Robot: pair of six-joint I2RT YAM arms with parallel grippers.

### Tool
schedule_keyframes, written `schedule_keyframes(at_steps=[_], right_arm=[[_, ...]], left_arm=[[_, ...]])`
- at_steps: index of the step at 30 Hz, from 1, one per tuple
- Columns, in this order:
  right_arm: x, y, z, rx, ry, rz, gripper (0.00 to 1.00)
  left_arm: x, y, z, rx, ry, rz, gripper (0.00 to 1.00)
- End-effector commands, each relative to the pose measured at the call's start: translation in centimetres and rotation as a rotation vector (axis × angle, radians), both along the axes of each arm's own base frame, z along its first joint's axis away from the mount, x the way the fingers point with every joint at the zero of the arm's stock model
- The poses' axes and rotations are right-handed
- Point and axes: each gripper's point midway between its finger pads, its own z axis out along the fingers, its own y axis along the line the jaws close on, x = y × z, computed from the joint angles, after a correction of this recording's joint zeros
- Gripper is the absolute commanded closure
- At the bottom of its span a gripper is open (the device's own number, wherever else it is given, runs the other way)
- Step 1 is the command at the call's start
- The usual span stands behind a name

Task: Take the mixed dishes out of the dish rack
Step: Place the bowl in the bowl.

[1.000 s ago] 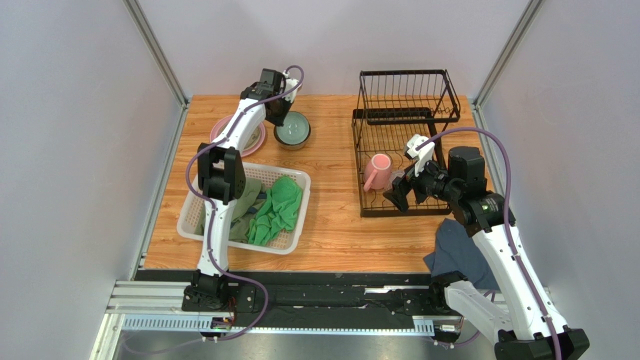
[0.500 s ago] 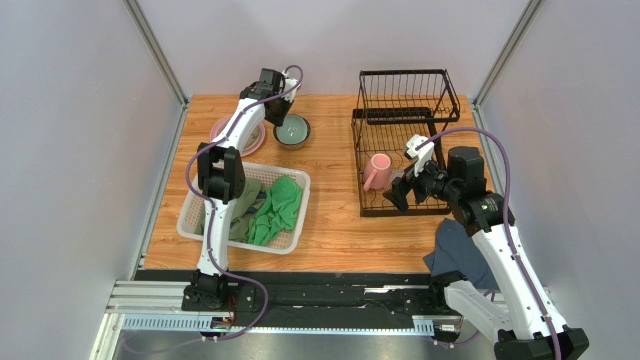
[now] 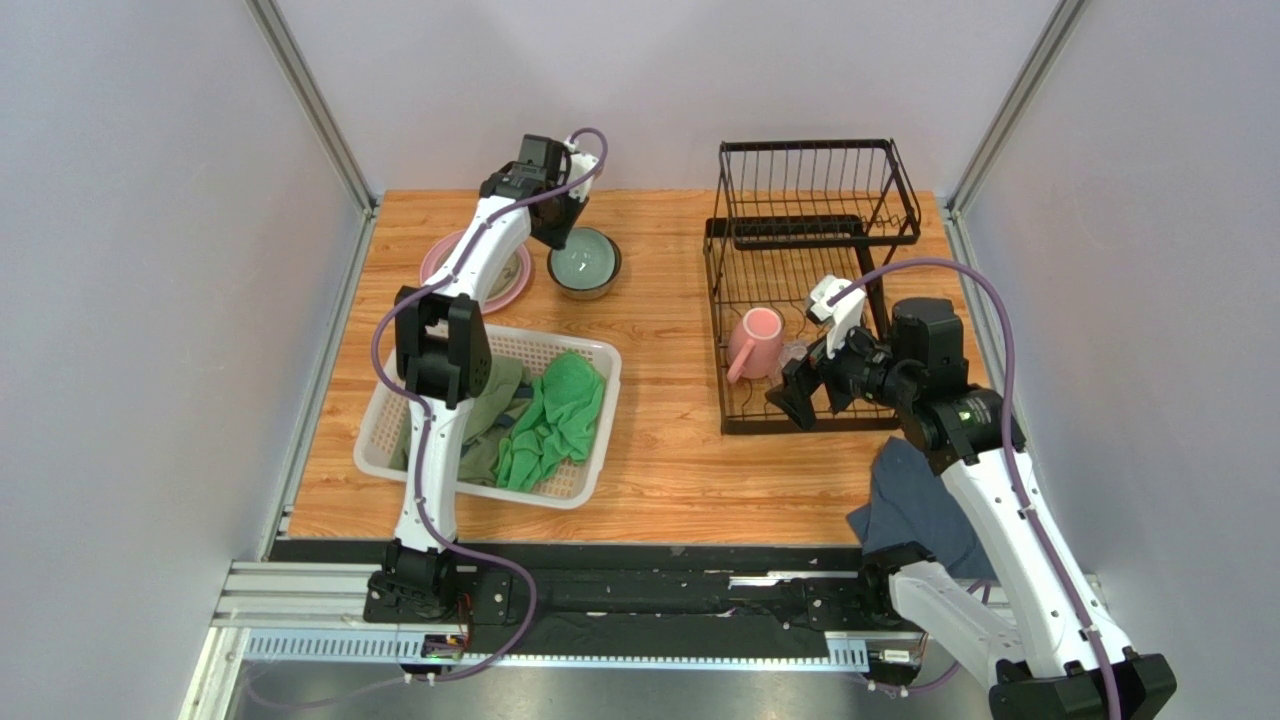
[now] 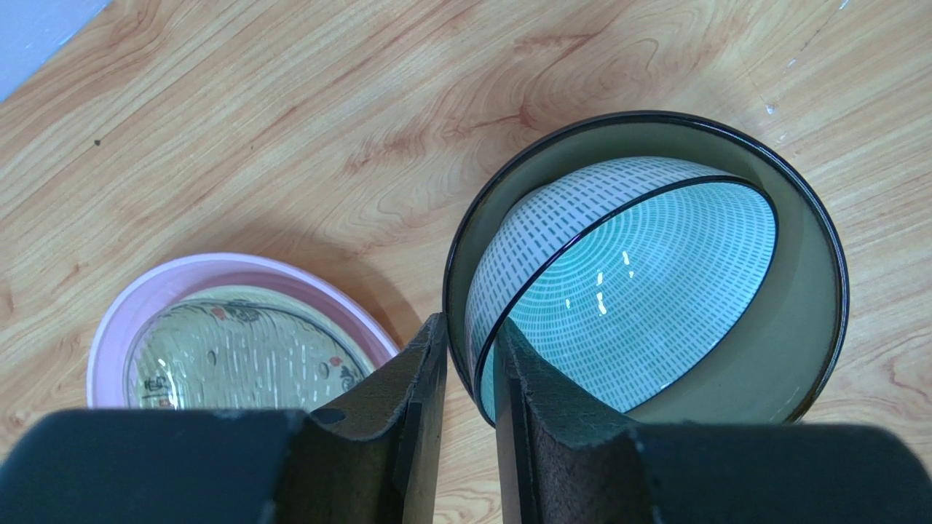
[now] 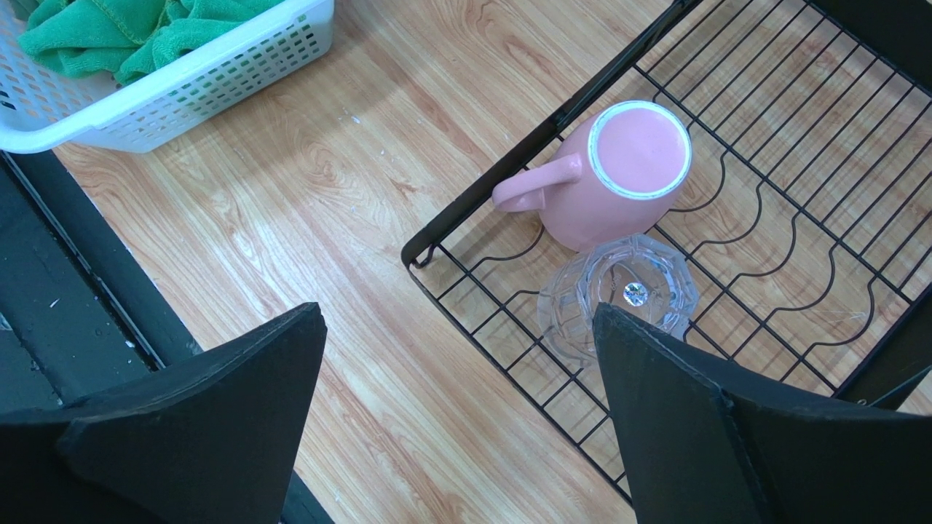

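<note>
A teal bowl [image 4: 635,284] sits nested inside the brown-olive bowl [image 4: 804,317] on the table at the back left [image 3: 585,263]. My left gripper [image 4: 470,328] straddles their near rims, open a little; a gap shows between the outer finger and the rims. Beside them the cream plate [image 4: 235,355] lies on the pink plate [image 4: 120,328]. The black dish rack [image 3: 812,188] stands at the back right. On its lower tray a pink mug [image 5: 624,175] and a clear glass cup [image 5: 618,289] stand upside down. My right gripper [image 5: 459,314] hovers wide open above the tray's front-left corner, holding nothing.
A white mesh basket [image 3: 594,450] with green cloths [image 3: 556,413] stands at the front left, its corner showing in the right wrist view [image 5: 164,93]. A dark blue-grey cloth [image 3: 917,503] hangs off the table's front right edge. Grey walls close in both sides.
My left gripper's jaws have eased apart around the bowls' rims. The right arm has shifted only slightly and stays wide open.
</note>
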Motion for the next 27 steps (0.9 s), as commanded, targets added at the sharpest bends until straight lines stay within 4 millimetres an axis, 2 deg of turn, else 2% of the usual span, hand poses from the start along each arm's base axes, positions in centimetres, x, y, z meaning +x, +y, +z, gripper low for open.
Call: schedule_keyframes(at_steps=[1, 6, 14, 27], right_arm=[[0.1, 0.2, 0.6, 0.013, -0.036, 0.011, 0.02], [0.1, 0.3, 0.3, 0.013, -0.028, 0.014, 0.02], [0.3, 0.4, -0.2, 0.011, -0.013, 0.014, 0.03], [0.4, 0.4, -0.8, 0.008, 0.002, 0.014, 0.03]], left_arm=[[1.9, 0.6, 2.0, 0.02, -0.09, 0.011, 0.69], [2.3, 0.6, 1.9, 0.021, -0.102, 0.005, 0.67], [2.6, 1.1, 1.1, 0.055, -0.104, 0.021, 0.51], [3.4, 1.4, 1.3, 0.066, -0.133, 0.034, 0.39]])
